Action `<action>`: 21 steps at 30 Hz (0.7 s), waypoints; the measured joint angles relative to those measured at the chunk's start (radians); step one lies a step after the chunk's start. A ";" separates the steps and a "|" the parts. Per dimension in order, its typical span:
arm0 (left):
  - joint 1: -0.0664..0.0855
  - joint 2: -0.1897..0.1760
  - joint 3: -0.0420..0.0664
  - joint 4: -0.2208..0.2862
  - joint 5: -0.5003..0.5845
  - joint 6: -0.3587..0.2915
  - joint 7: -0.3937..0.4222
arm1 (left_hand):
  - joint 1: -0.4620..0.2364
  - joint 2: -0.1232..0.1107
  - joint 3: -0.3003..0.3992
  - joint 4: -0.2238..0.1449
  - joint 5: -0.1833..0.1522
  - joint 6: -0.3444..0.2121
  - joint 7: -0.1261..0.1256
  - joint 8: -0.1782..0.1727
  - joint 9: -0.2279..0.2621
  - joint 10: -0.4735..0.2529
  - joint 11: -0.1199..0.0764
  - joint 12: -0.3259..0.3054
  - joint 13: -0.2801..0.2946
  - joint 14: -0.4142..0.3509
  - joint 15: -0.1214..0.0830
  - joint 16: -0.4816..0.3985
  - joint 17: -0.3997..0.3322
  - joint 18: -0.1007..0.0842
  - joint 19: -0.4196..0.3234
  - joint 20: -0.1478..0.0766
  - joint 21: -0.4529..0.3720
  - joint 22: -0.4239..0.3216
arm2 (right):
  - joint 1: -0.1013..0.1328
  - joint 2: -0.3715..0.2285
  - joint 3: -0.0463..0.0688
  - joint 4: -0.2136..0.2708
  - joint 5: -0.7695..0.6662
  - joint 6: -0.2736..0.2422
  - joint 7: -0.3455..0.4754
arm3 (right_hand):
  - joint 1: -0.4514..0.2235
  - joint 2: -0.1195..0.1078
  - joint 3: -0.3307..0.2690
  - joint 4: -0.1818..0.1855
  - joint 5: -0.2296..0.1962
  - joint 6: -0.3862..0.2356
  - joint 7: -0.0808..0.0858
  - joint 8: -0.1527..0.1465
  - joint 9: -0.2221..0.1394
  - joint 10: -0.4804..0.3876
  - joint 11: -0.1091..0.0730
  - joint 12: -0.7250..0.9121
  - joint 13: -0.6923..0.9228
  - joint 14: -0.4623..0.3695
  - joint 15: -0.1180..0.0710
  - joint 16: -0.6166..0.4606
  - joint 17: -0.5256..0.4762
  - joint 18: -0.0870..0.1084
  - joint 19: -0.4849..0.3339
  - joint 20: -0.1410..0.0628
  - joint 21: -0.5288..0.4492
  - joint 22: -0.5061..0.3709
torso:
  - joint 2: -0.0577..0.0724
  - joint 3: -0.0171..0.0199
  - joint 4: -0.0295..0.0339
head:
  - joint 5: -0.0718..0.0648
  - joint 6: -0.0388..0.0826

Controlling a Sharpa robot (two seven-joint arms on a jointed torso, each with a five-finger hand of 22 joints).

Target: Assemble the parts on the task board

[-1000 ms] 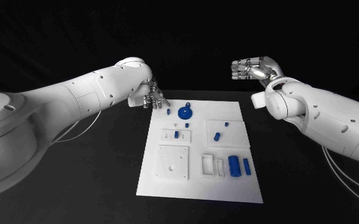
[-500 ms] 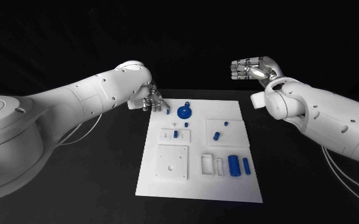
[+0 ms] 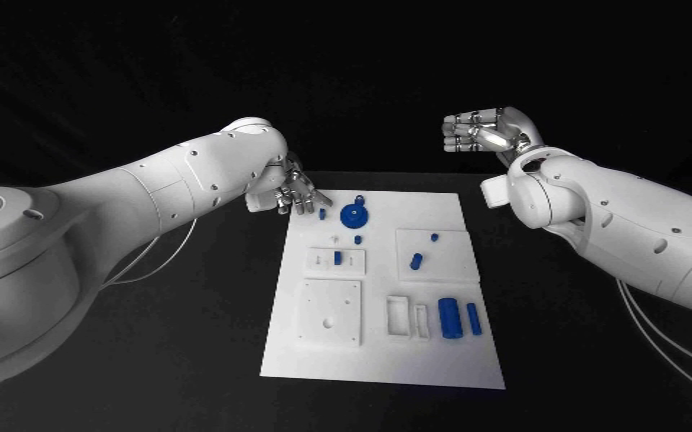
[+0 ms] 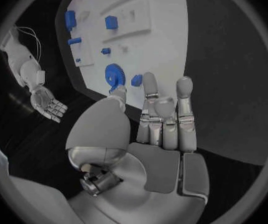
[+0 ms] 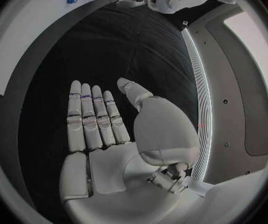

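Head view: two silver hands hover above the black tabletop (image 3: 173, 352), both holding nothing.
Left hand (image 3: 293, 193) sits at the far left corner of the flat white task board (image 3: 382, 362), fingers apart, near a round blue gear part (image 3: 353, 217); right hand (image 3: 480, 133) is raised well apart, fingers straight and open.

No readable text, label, brand or number — none on task board (image 3: 387, 292), parts, arms or hands.
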 measured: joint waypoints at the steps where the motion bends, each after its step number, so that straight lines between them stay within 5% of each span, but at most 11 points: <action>1: 0.000 0.000 0.000 0.000 0.003 -0.001 0.001 | 0.001 0.007 -0.003 -0.010 0.004 0.000 0.000 0.000 0.000 0.000 0.000 0.000 0.000 0.000 0.000 0.000 -0.001 0.000 0.000 0.000 0.000 0.000 | 0.000 0.000 0.000 0.000 0.000 0.000 0.000 | 0.000 0.000 0.000 0.000 0.000 0.000 0.000 0.000 0.000 0.000 0.000 0.000 0.000 0.000 0.000 0.000 0.000 0.000 0.000 0.000 0.000 0.000 | 0.000 0.0000 0.0000 | 0.000 0.000; 5: 0.000 -0.001 0.000 0.000 0.009 -0.002 0.004 | 0.016 0.047 -0.028 -0.061 0.011 0.000 0.000 0.000 0.000 0.000 0.000 0.000 0.001 0.000 0.000 0.000 -0.001 0.000 0.000 0.000 0.000 0.000 | 0.000 0.001 0.000 -0.001 0.000 0.000 0.000 | 0.000 0.000 0.000 0.000 0.000 0.000 0.000 0.000 0.000 0.000 0.000 0.000 0.000 0.000 0.000 0.000 0.000 0.000 0.000 0.000 0.000 0.000 | 0.000 0.0000 -0.0001 | 0.000 0.000; 12: 0.000 0.001 0.000 0.000 0.020 0.000 0.007 | 0.065 0.100 -0.062 -0.136 0.076 0.000 0.000 0.000 -0.010 0.000 0.000 0.000 0.001 0.000 0.000 0.000 -0.001 0.000 0.000 0.000 0.000 0.000 | 0.000 0.001 0.000 -0.002 0.000 0.000 -0.001 | 0.000 0.000 0.000 0.000 0.000 0.000 0.000 0.000 0.000 0.000 0.000 0.000 0.000 0.000 0.000 0.000 0.000 0.000 0.000 0.000 0.000 0.000 | 0.000 0.0000 -0.0004 | 0.000 0.000; 21: 0.000 0.005 0.000 -0.004 0.025 0.006 0.008 | 0.074 0.109 -0.077 -0.151 0.078 0.000 0.000 0.000 -0.018 0.000 0.000 0.000 0.001 0.000 0.000 0.000 -0.001 0.000 0.000 0.000 0.000 0.000 | 0.000 0.002 0.000 -0.002 0.000 0.000 -0.001 | 0.000 0.000 0.000 0.000 0.000 0.000 0.000 0.000 0.000 0.000 0.000 0.000 0.000 0.000 0.000 0.000 0.000 0.000 0.000 0.000 0.000 0.000 | 0.001 -0.0001 -0.0002 | 0.000 0.001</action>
